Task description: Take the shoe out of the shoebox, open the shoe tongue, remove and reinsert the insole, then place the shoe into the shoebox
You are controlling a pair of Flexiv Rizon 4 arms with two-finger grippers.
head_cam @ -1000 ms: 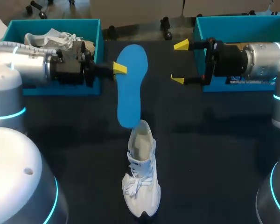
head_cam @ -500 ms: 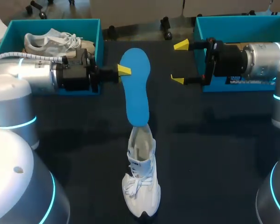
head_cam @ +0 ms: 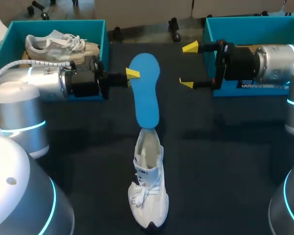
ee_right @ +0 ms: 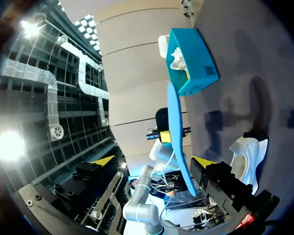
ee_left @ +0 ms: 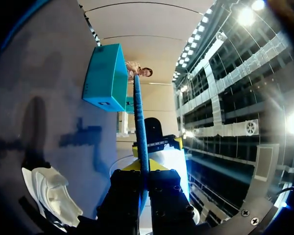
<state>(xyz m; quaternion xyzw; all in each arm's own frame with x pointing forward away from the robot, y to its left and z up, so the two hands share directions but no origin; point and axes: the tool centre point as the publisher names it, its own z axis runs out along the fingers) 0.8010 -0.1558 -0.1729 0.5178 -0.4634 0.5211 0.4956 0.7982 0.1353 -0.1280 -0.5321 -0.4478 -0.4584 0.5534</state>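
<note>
1. Nearly in line with the white shoe [head_cam: 148, 181], the blue insole [head_cam: 146, 93] is held up off the surface [head_cam: 225, 161], its long axis running from the far side down toward the shoe's open mouth.
2. Its lower end is seen at the heel rim of the shoe, which stands between the two arms with its toe toward the near edge; whether that end is inside cannot be told.
3. The insole is pinched by its edge, toward its far end, in the closed left claw [head_cam: 135, 74], so the feeding-in is judged to fall to the left arm.
4. The right claw [head_cam: 188, 65] is held open, well apart to the right, before the right shoebox [head_cam: 210, 29]; a second shoe [head_cam: 59, 44] is seen in the left shoebox [head_cam: 100, 34].
</note>
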